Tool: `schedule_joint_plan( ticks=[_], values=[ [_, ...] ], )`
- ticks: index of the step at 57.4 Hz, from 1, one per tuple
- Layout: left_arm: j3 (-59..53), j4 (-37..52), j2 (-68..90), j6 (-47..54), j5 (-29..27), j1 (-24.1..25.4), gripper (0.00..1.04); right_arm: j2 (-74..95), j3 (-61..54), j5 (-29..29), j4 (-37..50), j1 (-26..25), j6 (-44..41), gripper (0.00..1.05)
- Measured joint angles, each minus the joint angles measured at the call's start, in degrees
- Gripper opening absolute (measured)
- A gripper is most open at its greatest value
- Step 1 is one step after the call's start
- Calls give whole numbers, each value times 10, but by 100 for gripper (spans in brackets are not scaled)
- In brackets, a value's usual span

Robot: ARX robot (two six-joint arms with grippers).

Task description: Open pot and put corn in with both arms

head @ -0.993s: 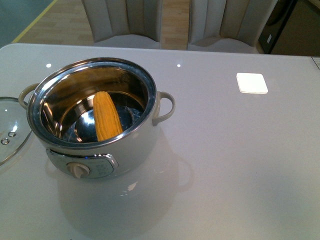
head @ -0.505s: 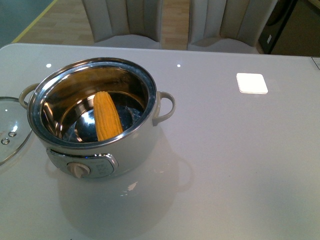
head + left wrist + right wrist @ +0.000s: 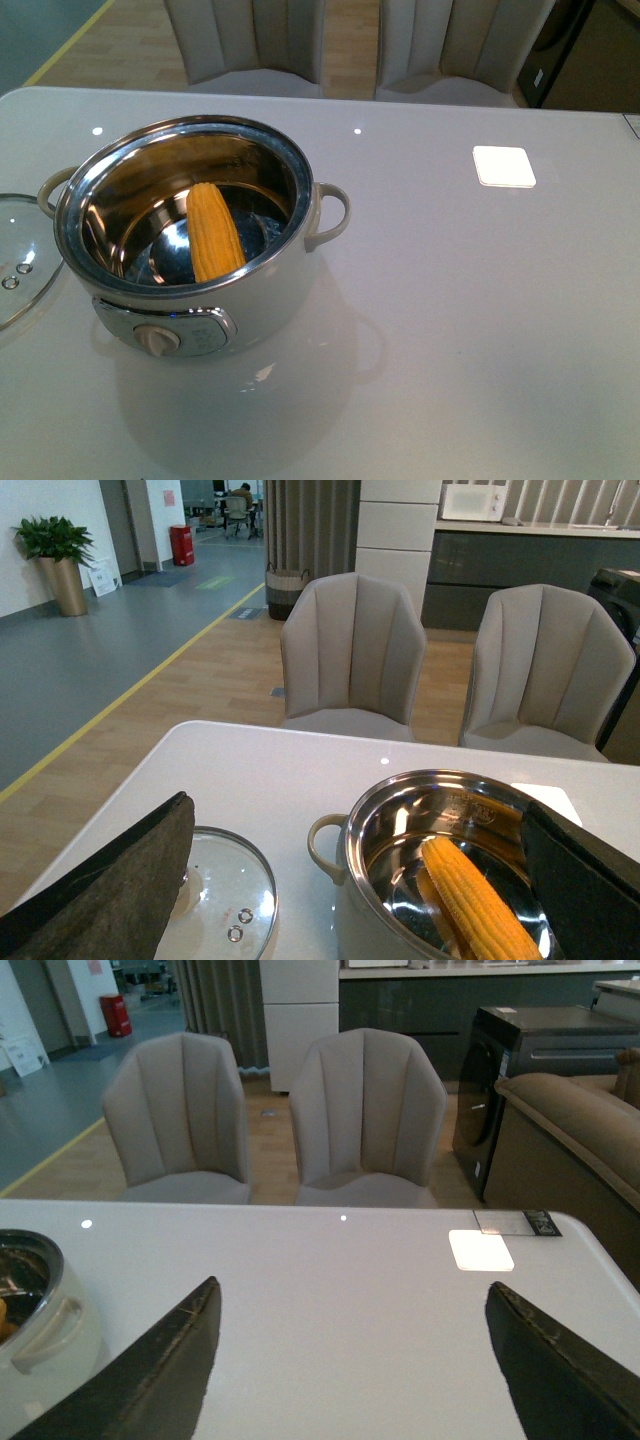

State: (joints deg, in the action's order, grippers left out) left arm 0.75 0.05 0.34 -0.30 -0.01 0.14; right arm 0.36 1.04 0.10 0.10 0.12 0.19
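The cream-white pot (image 3: pixel 265 300) stands uncovered at the left of the white table, its steel bowl shining. The yellow corn (image 3: pixel 215 232) lies slanted inside the bowl, also seen as the corn (image 3: pixel 480 902) in the left wrist view. No arm shows in the front view. My left gripper (image 3: pixel 365 885) is open, held back from the pot (image 3: pixel 335 935), with its fingers framing the lid and the pot and nothing between them. My right gripper (image 3: pixel 355 1355) is open over bare table, with the pot (image 3: pixel 45 1335) off to one side.
The glass lid (image 3: pixel 15 262) lies flat on the table just left of the pot, also seen as the lid (image 3: pixel 225 900). A white square patch (image 3: pixel 503 165) sits at the far right. Two beige chairs (image 3: pixel 250 45) stand behind the table's far edge.
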Motion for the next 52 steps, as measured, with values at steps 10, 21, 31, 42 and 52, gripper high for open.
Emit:
schedule_joint_plan(
  ticks=[10, 21, 31, 42, 52],
  values=[
    [0, 0, 0, 0, 0, 0, 98, 0, 0, 0, 0, 0, 0, 96],
    [0, 0, 0, 0, 0, 0, 98, 0, 0, 0, 0, 0, 0, 96],
    [0, 0, 0, 0, 0, 0, 98, 0, 0, 0, 0, 0, 0, 96],
    [0, 0, 0, 0, 0, 0, 98, 0, 0, 0, 0, 0, 0, 96],
    [0, 0, 0, 0, 0, 0, 98, 0, 0, 0, 0, 0, 0, 96]
  ],
)
